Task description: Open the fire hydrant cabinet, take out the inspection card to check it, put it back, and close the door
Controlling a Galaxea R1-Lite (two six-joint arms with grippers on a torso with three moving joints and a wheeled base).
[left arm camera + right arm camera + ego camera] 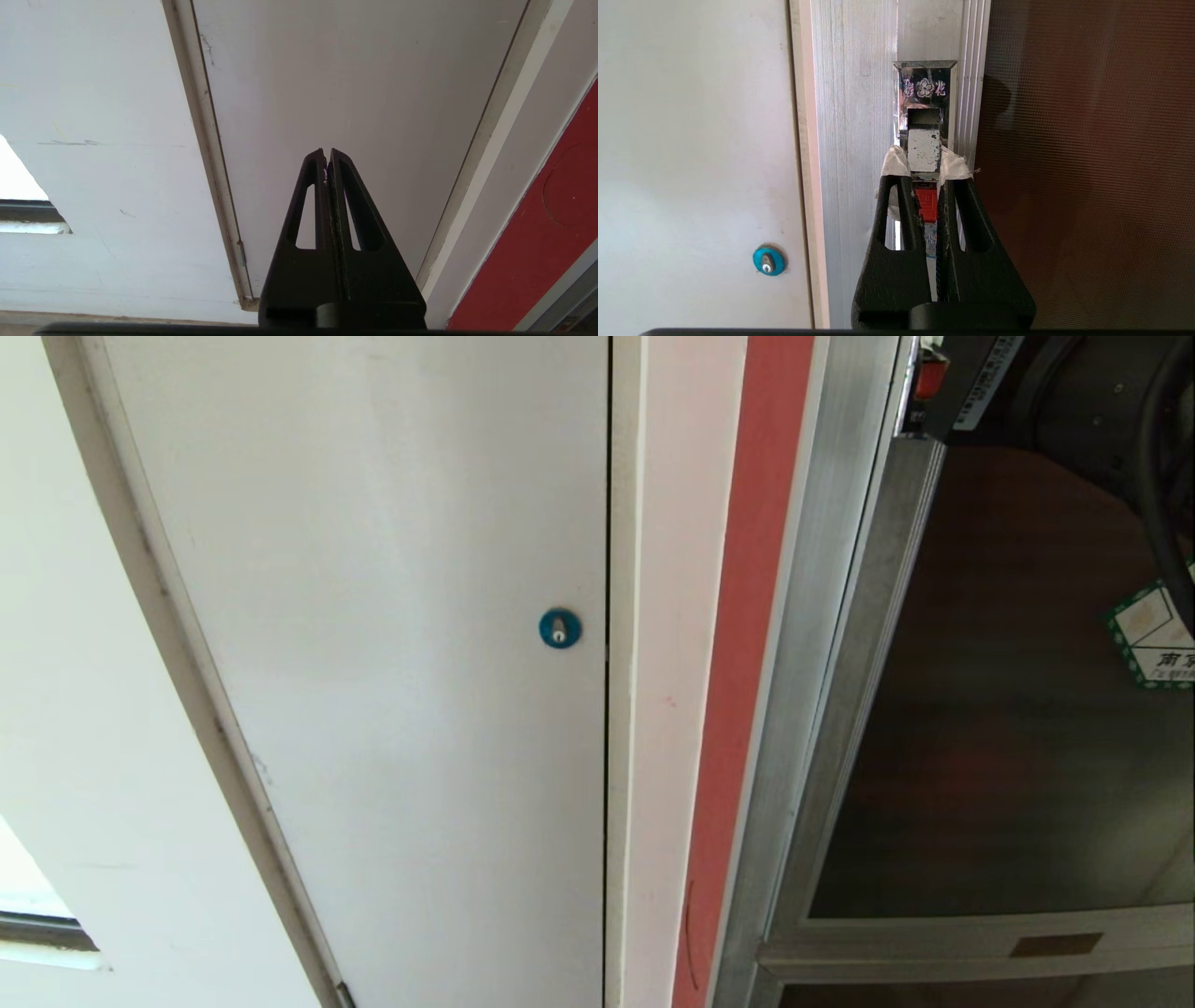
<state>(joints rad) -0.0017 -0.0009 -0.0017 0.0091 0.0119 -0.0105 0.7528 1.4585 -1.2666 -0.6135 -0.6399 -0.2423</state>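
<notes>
On the door (1087,163) frame's edge, the right gripper (924,165) is clenched around the small latch (927,203), the tinted panel looking not yet swung out. Worry: those padded tips could slide off the slick metal when pulling. Left gripper (327,158) idles, clamped on nothing, by the white panel door (350,93).

Beside the silver cabinet (822,644) frame runs a red strip (747,644). The door (1008,709) glass is dark brown, finely gridded, with a green-bordered white sticker (1156,639). Its latch (927,204) is mostly silver. The white panel (392,644) beside it has a blue lock (559,628).
</notes>
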